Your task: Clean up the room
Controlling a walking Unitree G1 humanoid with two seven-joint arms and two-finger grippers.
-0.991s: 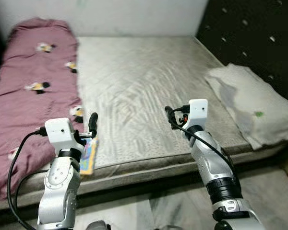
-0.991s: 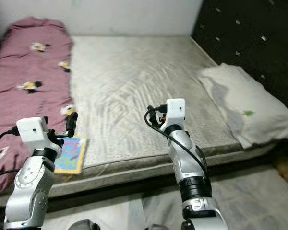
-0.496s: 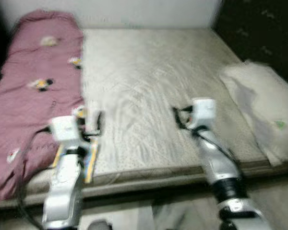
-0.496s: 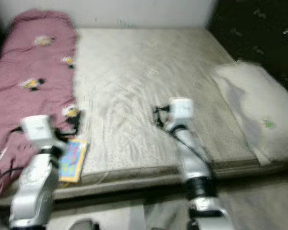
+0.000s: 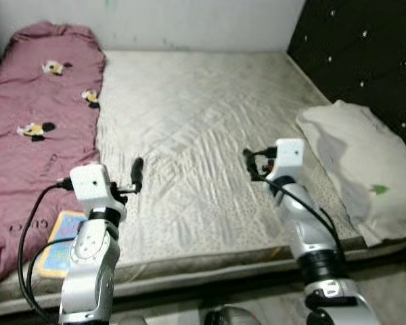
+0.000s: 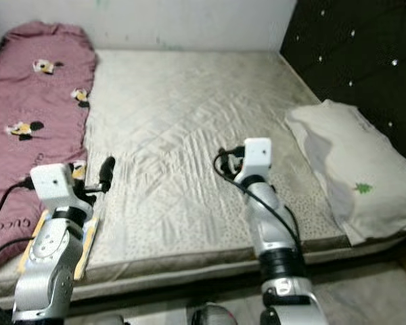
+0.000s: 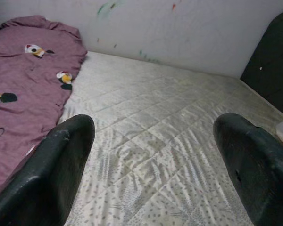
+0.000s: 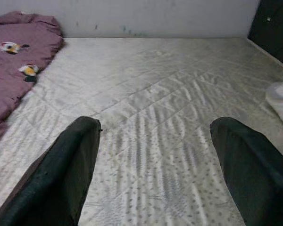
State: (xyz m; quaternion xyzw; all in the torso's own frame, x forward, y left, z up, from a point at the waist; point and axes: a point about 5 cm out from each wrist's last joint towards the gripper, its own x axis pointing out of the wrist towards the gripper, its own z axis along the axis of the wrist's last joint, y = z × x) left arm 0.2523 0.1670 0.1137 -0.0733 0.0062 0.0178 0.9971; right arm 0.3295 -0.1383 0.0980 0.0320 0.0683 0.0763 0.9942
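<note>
While both tools gape | book (image 5: 57, 242) long axis runs toward wall

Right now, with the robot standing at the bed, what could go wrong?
1. The colourful book lies at the mattress edge, partly hidden behind the left arm; a nudge might push it off.
2. The pillow overhangs the bed's corner, so it could slide down if bumped.
3. Both the left claw and the right claw are open over the sheet and might snag or wrinkle it.
</note>
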